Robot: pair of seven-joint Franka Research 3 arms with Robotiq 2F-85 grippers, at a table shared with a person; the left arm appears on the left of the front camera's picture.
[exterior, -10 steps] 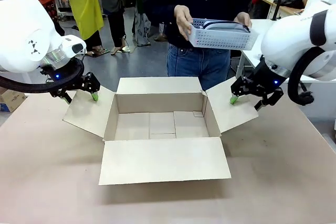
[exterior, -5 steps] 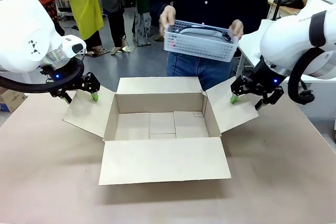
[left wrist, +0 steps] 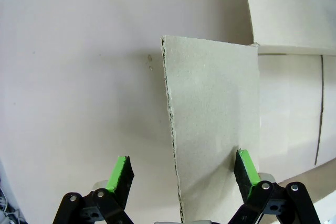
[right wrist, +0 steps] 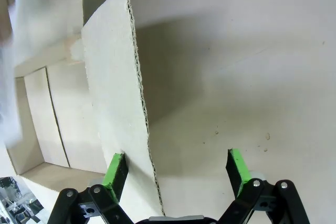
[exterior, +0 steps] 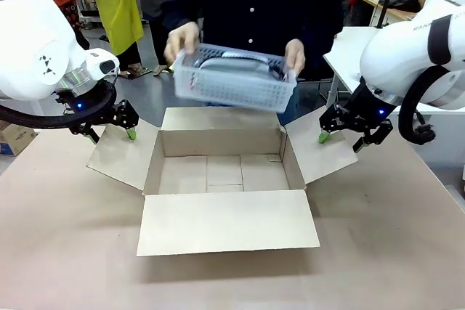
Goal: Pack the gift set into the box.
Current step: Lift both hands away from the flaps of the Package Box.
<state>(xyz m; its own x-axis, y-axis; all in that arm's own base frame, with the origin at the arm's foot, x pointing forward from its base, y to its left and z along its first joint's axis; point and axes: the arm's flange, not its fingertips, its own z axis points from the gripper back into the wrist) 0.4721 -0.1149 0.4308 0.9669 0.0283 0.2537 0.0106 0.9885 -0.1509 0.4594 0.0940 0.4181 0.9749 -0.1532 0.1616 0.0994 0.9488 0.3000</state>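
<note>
— So, where is our basket?
— Up in the air, over the far side of the box. A person holds it with one hand at one end and the other hand at the other end. It looks blurry. We can just make out a grey curved thing inside.
— And the box?
— It sits on our table with all four flaps out.
— What about our left gripper?
— It is spread wide, with the edge of the left flap between its two sides. It grips nothing.
— And our right gripper?
— Same at the right flap: spread wide, nothing held.
</note>
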